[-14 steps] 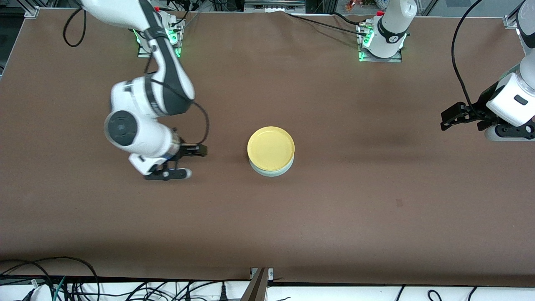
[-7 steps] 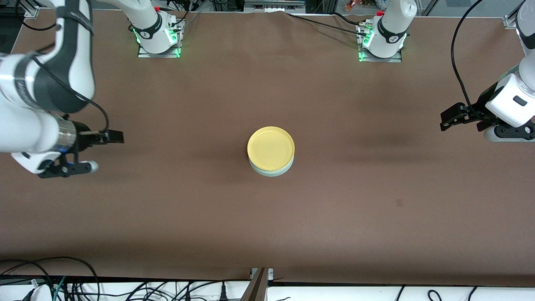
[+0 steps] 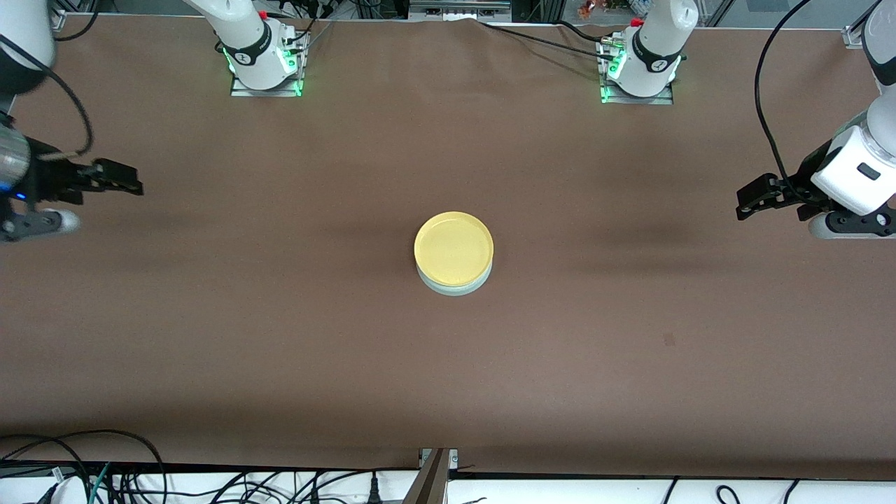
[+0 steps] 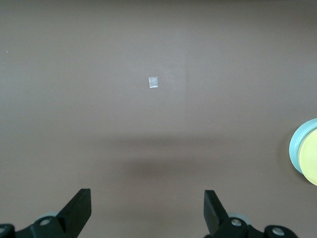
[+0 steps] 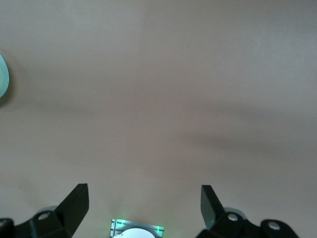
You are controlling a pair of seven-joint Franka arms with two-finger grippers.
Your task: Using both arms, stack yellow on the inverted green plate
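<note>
The yellow plate (image 3: 453,245) sits rim up on the upside-down green plate (image 3: 455,288) at the middle of the table; only a crescent of the green one shows under it. Both plates show at the edge of the left wrist view, yellow (image 4: 311,166) on green (image 4: 296,148). A sliver of the green plate (image 5: 2,74) shows in the right wrist view. My left gripper (image 3: 747,199) is open and empty over the left arm's end of the table (image 4: 147,208). My right gripper (image 3: 129,180) is open and empty over the right arm's end (image 5: 143,203).
The two arm bases (image 3: 262,59) (image 3: 637,66) stand with green lights along the table's edge farthest from the front camera. Cables (image 3: 105,469) lie past the nearest edge. A small pale mark (image 4: 153,82) is on the brown table.
My right gripper has drawn away from the stacked plates toward the right arm's end of the table and risen. The left arm has barely moved. The plates have not moved.
</note>
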